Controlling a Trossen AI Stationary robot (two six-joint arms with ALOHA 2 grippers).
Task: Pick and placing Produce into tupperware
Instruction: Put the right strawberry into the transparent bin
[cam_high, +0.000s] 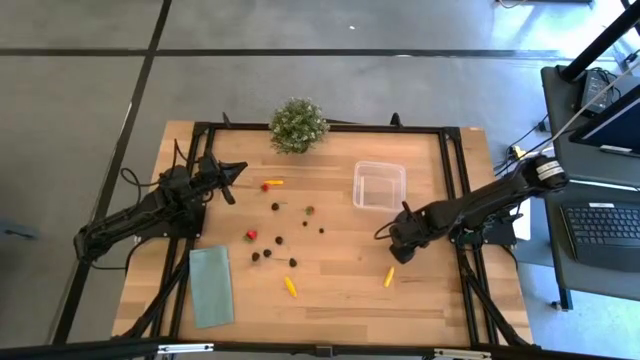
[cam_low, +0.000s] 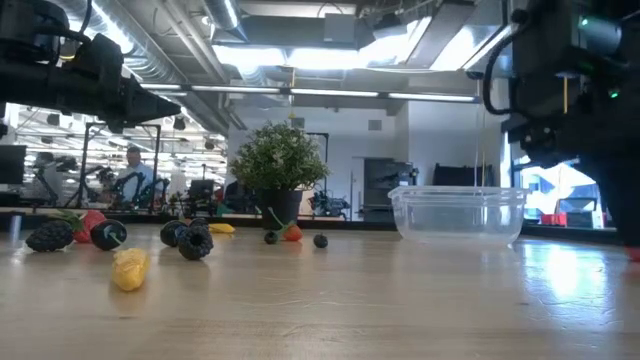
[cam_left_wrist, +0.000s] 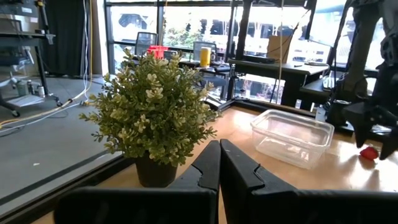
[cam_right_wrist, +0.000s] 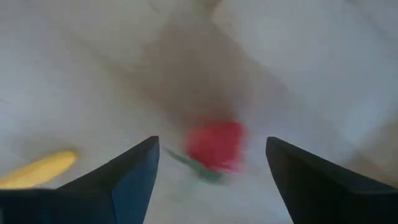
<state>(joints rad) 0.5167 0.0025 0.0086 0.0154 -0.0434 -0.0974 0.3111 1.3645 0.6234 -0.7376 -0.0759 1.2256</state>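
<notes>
Left tool parked at the surface's far-left edge, fingers pressed together on nothing, pointed toward the potted plant. Produce strewn across mid-surface: dark berries, red pieces, yellow pieces, one yellow piece lying apart to the right. Clear tupperware standing right of centre, apparently holding nothing. Right tool lowered near the surface's right edge, fingers spread wide around a red piece, gripping nothing.

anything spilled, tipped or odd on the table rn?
Nothing stands out. The produce is loose across the table, the tupperware upright and empty. The right hand is open over a red piece; the left hand is shut beside the plant.
</notes>
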